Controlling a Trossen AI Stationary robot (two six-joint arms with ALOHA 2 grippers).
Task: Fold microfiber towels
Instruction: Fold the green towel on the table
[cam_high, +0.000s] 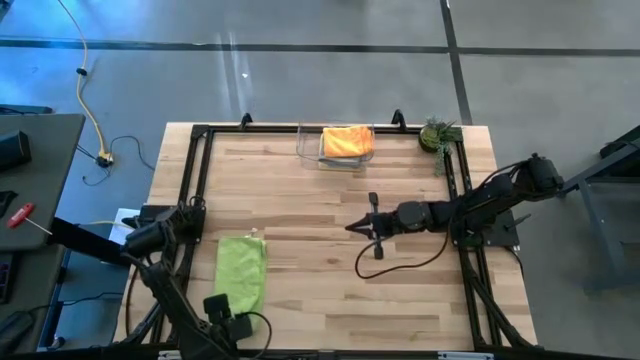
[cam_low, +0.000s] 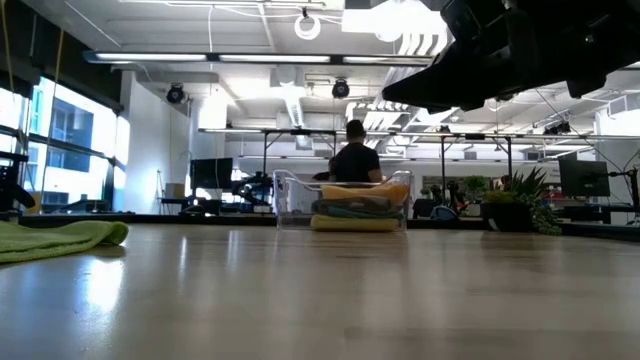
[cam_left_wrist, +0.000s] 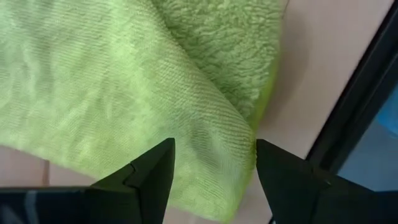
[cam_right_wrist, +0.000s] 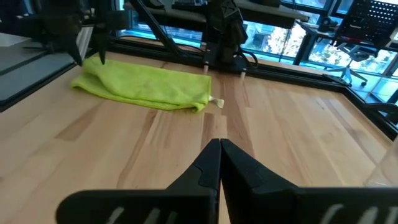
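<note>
The lime green towel (cam_high: 241, 274) lies on the left side of the wooden worktop (cam_high: 320, 200), doubled over into a long strip, which reads as one fold done with the cloth laid flat so it can be folded again. The left claw (cam_left_wrist: 214, 165) hangs right over the near end of that strip, fingers spread wide apart with the cloth's folded edge showing between them; nothing is pinched, so it looks released, poised just above or barely brushing the fabric. The right claw (cam_high: 352, 227) waits over the middle of the worktop, well apart from the green towel, its fingers pressed tight together on nothing. At the far edge stands a clear bin (cam_high: 336, 147) with an orange towel (cam_high: 347, 140) on top of other folded cloths, probably the place for finished ones.
</note>
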